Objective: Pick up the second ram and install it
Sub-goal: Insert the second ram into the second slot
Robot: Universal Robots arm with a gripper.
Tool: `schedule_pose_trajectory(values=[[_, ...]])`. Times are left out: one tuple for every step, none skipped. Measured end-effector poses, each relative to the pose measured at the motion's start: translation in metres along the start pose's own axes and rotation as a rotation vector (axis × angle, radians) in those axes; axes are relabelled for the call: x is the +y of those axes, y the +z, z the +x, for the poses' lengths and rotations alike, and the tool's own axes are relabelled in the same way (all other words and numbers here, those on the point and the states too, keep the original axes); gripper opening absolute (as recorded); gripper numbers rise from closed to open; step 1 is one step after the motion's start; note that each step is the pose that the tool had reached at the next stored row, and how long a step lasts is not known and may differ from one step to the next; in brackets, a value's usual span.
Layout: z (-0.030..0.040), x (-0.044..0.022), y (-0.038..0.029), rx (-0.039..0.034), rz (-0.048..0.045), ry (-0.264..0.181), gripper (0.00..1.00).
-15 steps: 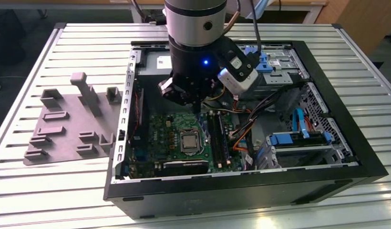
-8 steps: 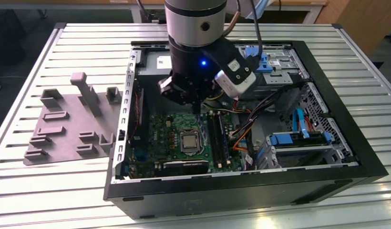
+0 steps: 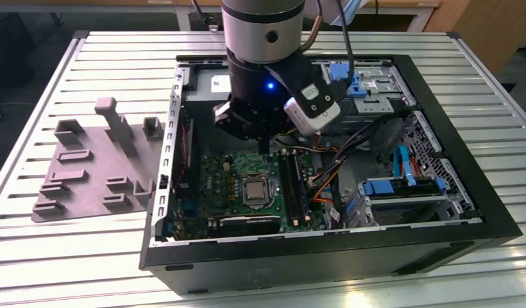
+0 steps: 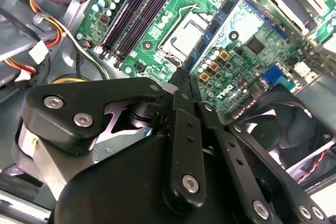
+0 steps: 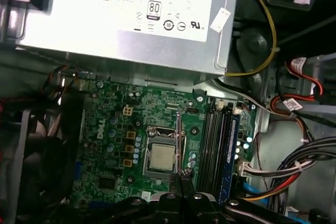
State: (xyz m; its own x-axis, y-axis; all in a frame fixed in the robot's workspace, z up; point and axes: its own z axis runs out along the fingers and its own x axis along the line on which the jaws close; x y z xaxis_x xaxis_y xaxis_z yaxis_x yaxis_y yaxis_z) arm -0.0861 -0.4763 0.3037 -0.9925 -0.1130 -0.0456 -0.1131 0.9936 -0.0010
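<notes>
Black pincer (image 5: 181, 176) closed on one end of the ram (image 5: 179, 139), stick seen edge-on in the first wrist view. Held upright over the green motherboard (image 3: 216, 173) inside the open case (image 3: 331, 256) on the desk (image 3: 75, 263), by the CPU socket (image 3: 255, 191). In the exterior view, at 9 o'clock from the long black slots (image 3: 295, 186), not seated in one.

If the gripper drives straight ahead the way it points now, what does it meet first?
Probably the memory stick in the gripper lands on the processor socket, beside the slots; depth is unclear.
</notes>
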Motion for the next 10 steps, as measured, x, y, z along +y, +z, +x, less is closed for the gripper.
schedule_pose_trajectory(values=[[0.0000, 0.0000, 0.0001, 0.0001, 0.0006, 0.012, 0.12], [0.0000, 0.0000, 0.0002, 0.0001, 0.0012, 0.024, 0.12], [0.0000, 0.0000, 0.0003, 0.0001, 0.0017, 0.036, 0.12], [0.0000, 0.0000, 0.0004, 0.0001, 0.0022, 0.048, 0.12], [0.0000, 0.0000, 0.0005, 0.0001, 0.0027, 0.059, 0.12], [0.0001, 0.0000, 0.0004, 0.0001, 0.0031, 0.065, 0.12], [0.0000, 0.0000, 0.0004, 0.0001, 0.0031, 0.066, 0.12], [0.0000, 0.0000, 0.0005, 0.0001, 0.0030, 0.066, 0.12], [0.0000, 0.0000, 0.0005, 0.0001, 0.0030, 0.066, 0.12], [0.0000, 0.0000, 0.0005, 0.0001, 0.0031, 0.066, 0.12]])
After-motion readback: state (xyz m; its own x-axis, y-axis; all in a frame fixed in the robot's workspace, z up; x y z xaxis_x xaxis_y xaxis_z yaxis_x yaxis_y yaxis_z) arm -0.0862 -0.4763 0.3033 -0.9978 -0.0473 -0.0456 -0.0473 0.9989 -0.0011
